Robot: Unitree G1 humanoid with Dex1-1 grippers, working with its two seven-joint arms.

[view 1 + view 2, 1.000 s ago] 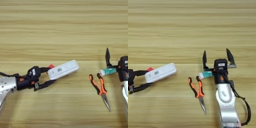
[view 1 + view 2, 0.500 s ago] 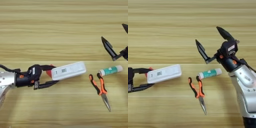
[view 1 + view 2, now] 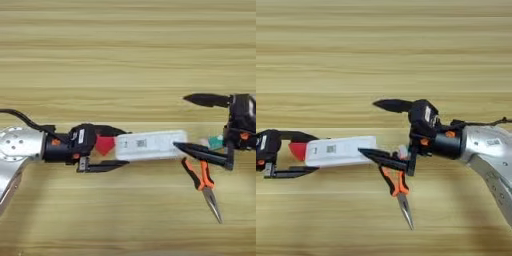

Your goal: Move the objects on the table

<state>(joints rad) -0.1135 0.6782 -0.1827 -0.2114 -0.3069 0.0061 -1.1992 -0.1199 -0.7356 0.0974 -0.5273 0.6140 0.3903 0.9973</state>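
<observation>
My left gripper (image 3: pixel 122 148) reaches in from the left, part shut, its two black fingers straddling a small red cube (image 3: pixel 104 145) and the left end of the long white device (image 3: pixel 150 145). The device is held up off the table and runs right towards my right gripper (image 3: pixel 367 127). That gripper points left and is wide open, with its lower fingertip at the device's right end. The orange-and-black pliers (image 3: pixel 202 181) lie just below that finger. Only the teal end of the white tube (image 3: pixel 215 142) shows behind the right gripper.
The wooden table (image 3: pixel 125 50) stretches bare behind both arms. A black cable trails from the left arm (image 3: pixel 20 150) at the left edge. The right arm (image 3: pixel 486 150) comes in from the right edge.
The white device has moved right with the left gripper. The right gripper has swung from pointing up to pointing left, rising over the tube to the device's end.
</observation>
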